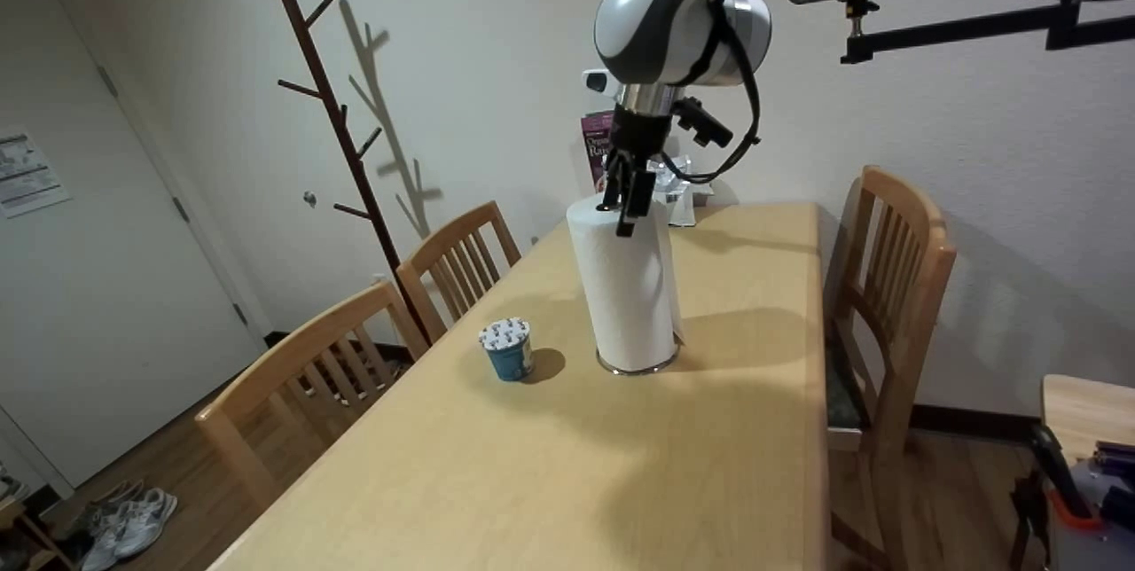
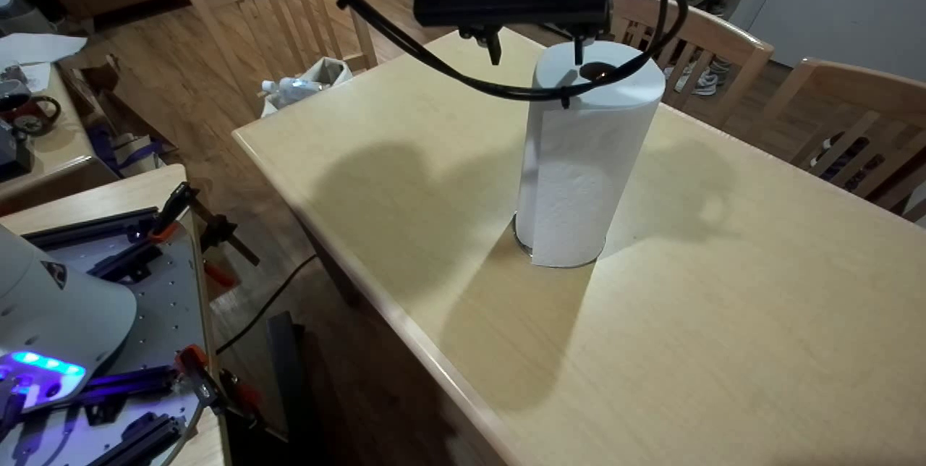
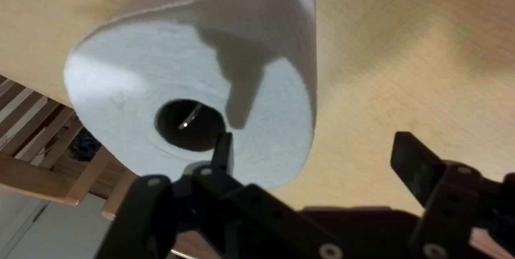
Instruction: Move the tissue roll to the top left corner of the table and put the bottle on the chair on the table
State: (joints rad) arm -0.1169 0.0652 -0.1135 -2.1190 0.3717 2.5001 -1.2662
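Gripper [image 3: 316, 150], nearest along the wrist view's lower edge, is found spread wide, nothing held. Upright on the table [image 3: 402, 70], the tissue roll [image 3: 193, 78] is offset frame-left of the jaws' midline, one finger [image 3: 222, 152] being seen against its top beside the core [image 3: 175, 126], contact undetermined; that offset is judged decisive for any grip.

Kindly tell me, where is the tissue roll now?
In an exterior view, the tissue roll stands upright on the table, to the right of the small blue cup, near the picture's centre.
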